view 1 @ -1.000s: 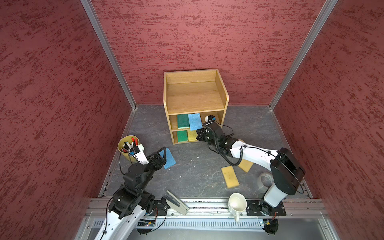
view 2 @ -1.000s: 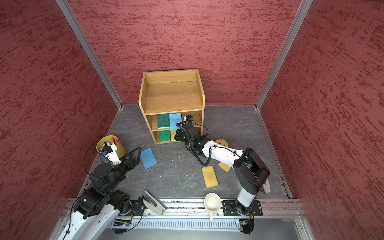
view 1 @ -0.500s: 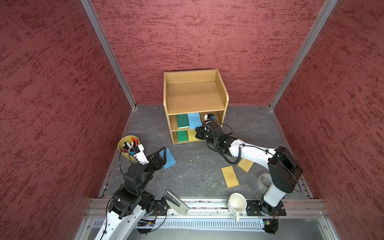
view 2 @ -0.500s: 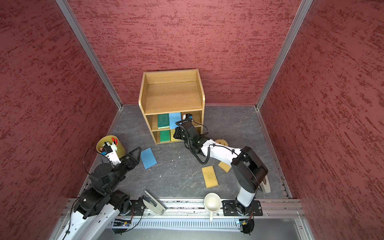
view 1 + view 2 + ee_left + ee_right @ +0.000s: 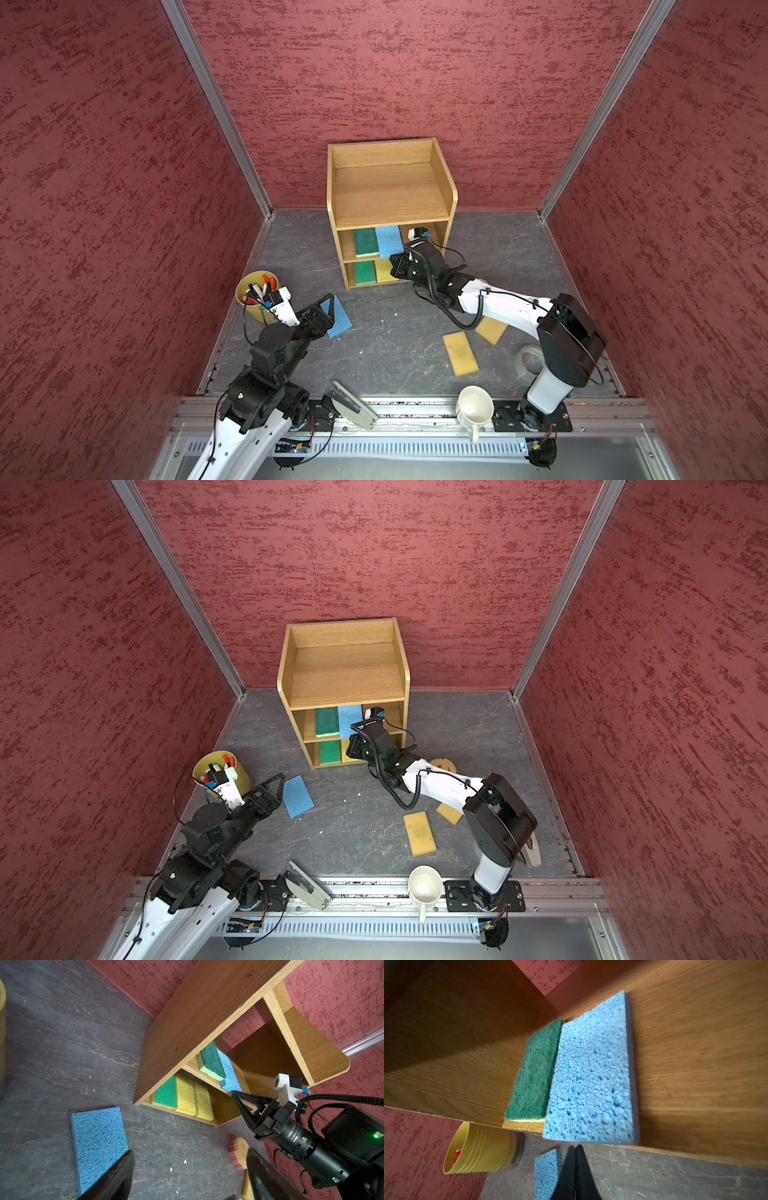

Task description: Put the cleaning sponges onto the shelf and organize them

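Shelf [image 5: 390,195]: one, three tiers.
Sponges, nine in all.
Blue, two: shelved blue sponge [image 5: 388,241], loose blue sponge [image 5: 297,796].
Green, two: upper green sponge [image 5: 365,242], lower green sponge [image 5: 365,272].
Yellow, two: yellow sponge [image 5: 185,1095], second yellow sponge [image 5: 203,1101].
Tan, two: near tan sponge [image 5: 460,353], far tan sponge [image 5: 492,330].
Round yellow sponge [image 5: 240,1144] — one, partly hidden.
Pen cup [image 5: 239,777]: one.
White mug [image 5: 473,409]: one.
Tape roll [image 5: 518,360] — one.

Right wrist view: the shelf [image 5: 695,1053] boards are smeared by blur along one side. The blue sponge on the floor [image 5: 547,1176] is cut off by the frame edge and partly behind the closed right gripper [image 5: 575,1148].

Both top views: the right arm overlaps one tan sponge [image 5: 492,330]. In a top view it also covers most of the round sponge [image 5: 444,765] — face unreadable.
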You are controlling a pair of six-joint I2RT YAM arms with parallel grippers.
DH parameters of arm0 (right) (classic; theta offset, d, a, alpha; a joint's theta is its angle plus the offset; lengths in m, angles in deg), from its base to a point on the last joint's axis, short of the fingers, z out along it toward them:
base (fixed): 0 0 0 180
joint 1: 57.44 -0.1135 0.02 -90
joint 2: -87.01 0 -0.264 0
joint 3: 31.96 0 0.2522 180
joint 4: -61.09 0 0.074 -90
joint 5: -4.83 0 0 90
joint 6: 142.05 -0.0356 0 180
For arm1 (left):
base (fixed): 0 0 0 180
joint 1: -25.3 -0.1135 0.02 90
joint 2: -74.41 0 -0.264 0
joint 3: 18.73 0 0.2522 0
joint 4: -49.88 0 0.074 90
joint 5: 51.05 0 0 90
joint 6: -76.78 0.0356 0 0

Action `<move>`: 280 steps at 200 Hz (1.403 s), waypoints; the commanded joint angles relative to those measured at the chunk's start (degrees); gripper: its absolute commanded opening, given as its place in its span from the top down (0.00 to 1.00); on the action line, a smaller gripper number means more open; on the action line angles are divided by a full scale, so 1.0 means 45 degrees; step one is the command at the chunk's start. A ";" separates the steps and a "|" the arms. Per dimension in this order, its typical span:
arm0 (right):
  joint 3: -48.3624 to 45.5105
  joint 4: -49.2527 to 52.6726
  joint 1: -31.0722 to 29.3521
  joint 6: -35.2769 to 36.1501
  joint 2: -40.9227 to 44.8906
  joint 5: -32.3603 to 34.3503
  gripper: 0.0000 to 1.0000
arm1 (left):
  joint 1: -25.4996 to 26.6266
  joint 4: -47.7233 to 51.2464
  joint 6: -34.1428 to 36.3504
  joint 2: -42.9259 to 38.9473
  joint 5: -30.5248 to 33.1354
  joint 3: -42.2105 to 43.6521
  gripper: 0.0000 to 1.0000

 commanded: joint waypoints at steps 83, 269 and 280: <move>-0.0071 0.1378 0.0159 0.1643 0.1665 0.2956 0.63 | -0.0115 -0.0251 -0.0078 -0.0002 -0.0094 -0.0142 0.16; 0.0905 0.0115 0.0494 0.0835 -0.0334 0.1345 0.83 | -0.0135 0.0086 -0.0039 -0.0372 0.0101 -0.0082 0.16; 0.0886 0.0014 0.0500 0.0786 -0.0335 0.1251 0.85 | -0.0135 0.0092 -0.0053 -0.0354 0.0117 -0.0087 0.16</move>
